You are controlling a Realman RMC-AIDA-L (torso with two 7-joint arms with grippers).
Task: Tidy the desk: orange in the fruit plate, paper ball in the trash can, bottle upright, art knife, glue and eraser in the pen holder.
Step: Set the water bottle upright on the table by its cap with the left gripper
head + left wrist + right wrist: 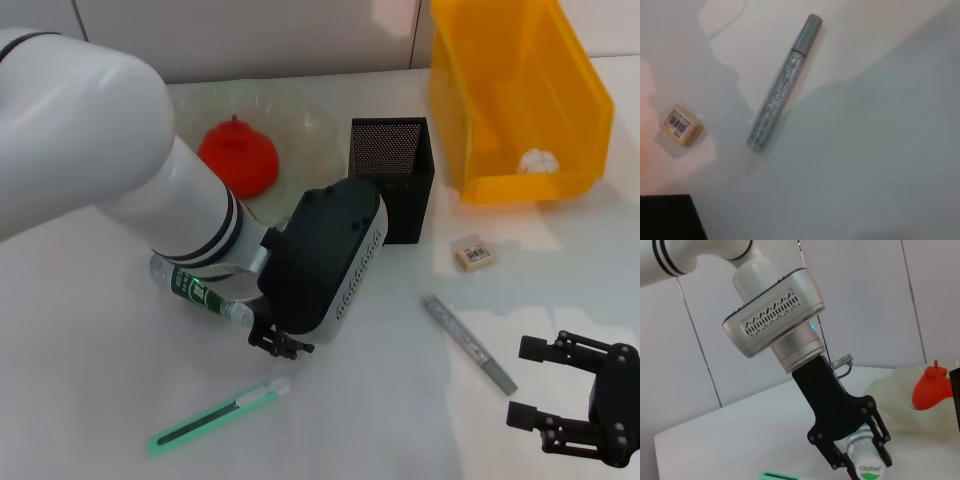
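Right pincer [565,395] sits at the near right corner of the white worktop [80,380], black fingers spread wide, holding nothing. Left pincer [860,452] is down mid-worktop w/ fingers closed on the clear plastic bottle w/ green label [195,290], which lies on its side. Green art knife [215,413] just in front of it. Grey glitter glue stick [470,343] & tan eraser [474,254] lie right of the black mesh pen holder [392,178]. Orange fruit [237,157] is in the clear plate [300,130], paper ball [538,160] in the yellow bin [520,95].
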